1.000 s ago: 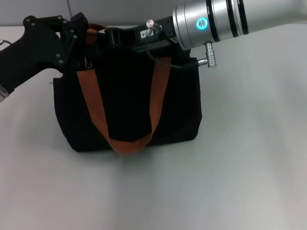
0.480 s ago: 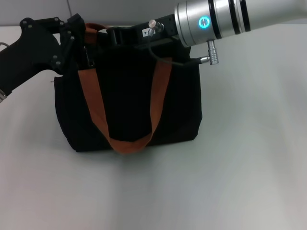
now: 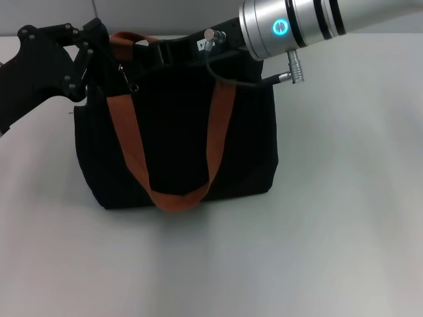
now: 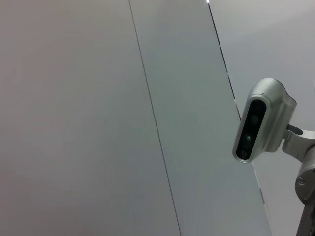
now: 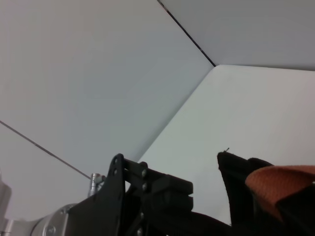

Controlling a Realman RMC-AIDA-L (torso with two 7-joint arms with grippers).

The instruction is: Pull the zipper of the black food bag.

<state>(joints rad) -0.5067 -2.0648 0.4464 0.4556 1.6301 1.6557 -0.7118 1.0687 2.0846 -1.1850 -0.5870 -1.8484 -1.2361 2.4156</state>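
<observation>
Your large boxy black fabric food bag (image 3: 175,142) stands upright, orange webbing strap hanging down its front; small silver zipper tab (image 3: 124,74) at top-left edge.

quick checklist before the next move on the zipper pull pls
1. Bag upright on table: ok.
2. Left gripper at the bag's top left corner: ok.
3. Zipper in view, hanging by the left gripper: ok.
4. Zipper actually gripped: cannot tell.
5. Right gripper over the bag's top edge: ok; its hold: cannot tell.
6. Orange strap clear of the zip line: cannot tell.
</observation>
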